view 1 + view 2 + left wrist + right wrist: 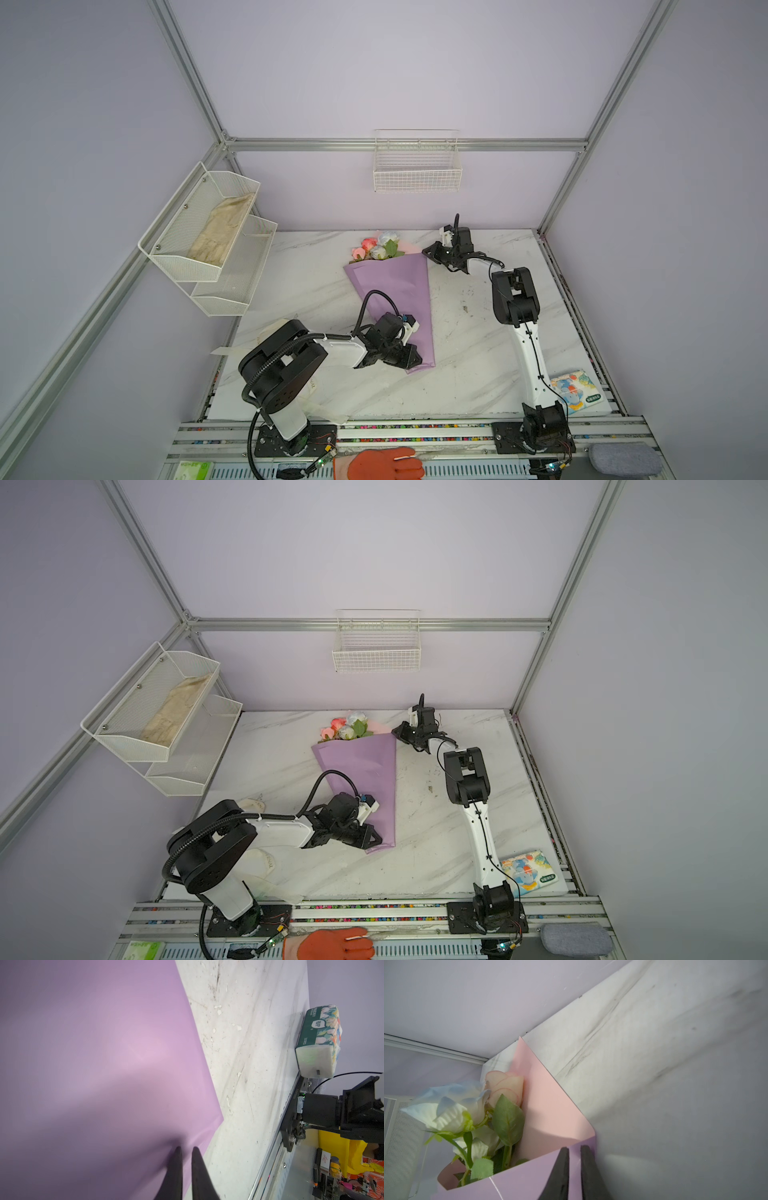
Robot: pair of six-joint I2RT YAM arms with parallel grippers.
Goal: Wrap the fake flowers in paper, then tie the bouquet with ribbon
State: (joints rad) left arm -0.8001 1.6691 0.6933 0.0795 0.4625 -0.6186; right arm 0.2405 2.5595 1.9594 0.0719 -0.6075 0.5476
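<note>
The bouquet (395, 291) (361, 771) lies on the marble table, a lilac paper cone with its narrow end toward the front. The fake flowers (378, 247) (347, 727) (467, 1109) stick out of its far, wide end against the pink inner face. My left gripper (413, 358) (372, 837) (187, 1150) is at the narrow end. Its jaws are nearly together on the lilac paper near its edge, and creases spread from the tips. My right gripper (430, 251) (399, 731) (574, 1148) is at the wide end's right corner, jaws slightly apart over the paper.
A tissue pack (575, 390) (320, 1041) lies at the table's front right corner. A cream ribbon (226, 351) trails under the left arm. A mesh shelf (208, 232) hangs at the left and a wire basket (417, 166) on the back wall. An orange glove rests on the front rail.
</note>
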